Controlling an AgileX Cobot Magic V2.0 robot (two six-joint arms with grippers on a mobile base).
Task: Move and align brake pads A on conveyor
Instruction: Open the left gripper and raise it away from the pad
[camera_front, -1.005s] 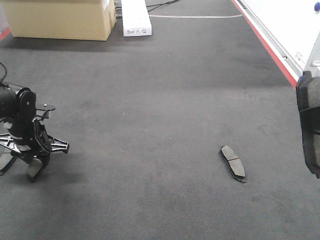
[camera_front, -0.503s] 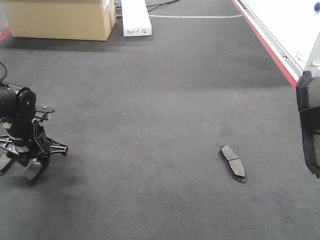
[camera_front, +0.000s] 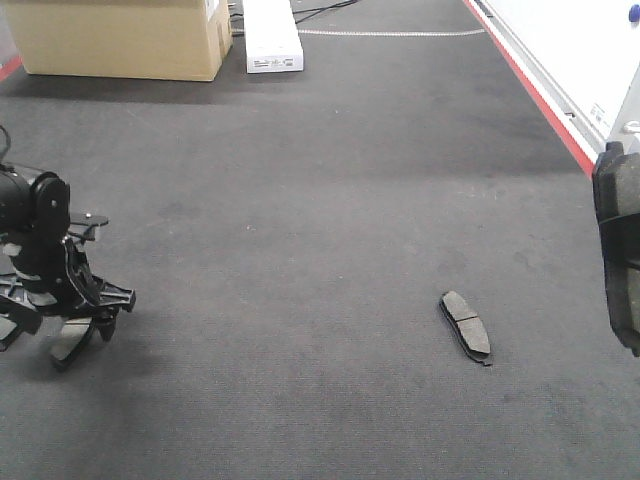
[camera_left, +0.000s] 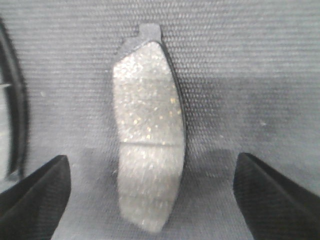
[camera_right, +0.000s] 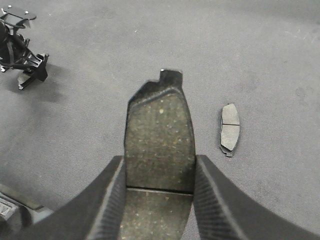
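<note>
1. Since a second ago the left gripper (camera_front: 62, 335) has sunk a little lower toward the conveyor (camera_front: 300, 250); the right side and the lying pad have not shifted.
2. The left gripper is spread wide, holding nothing. Its wrist view shows a brake pad (camera_left: 148, 140) lying flat on the belt between the two fingertips (camera_left: 35, 200), friction face up, touched by neither.
3. The right gripper (camera_right: 159, 195) is clamped on a second brake pad (camera_right: 160, 145), held clear of the belt at the right edge of the front view.
4. A third pad (camera_front: 467, 325) lies flat on the belt, right of centre, well apart from both arms.
5. Judged step: the left arm has just released the pad it set down. The next move likely calls for rising and withdrawing, leaving the pad on the belt.
6. The belt is dark, finely ribbed, with a red edge stripe (camera_front: 530, 90) along the right. At its far end stand a cardboard box (camera_front: 120, 40) and a white box (camera_front: 270, 35).
</note>
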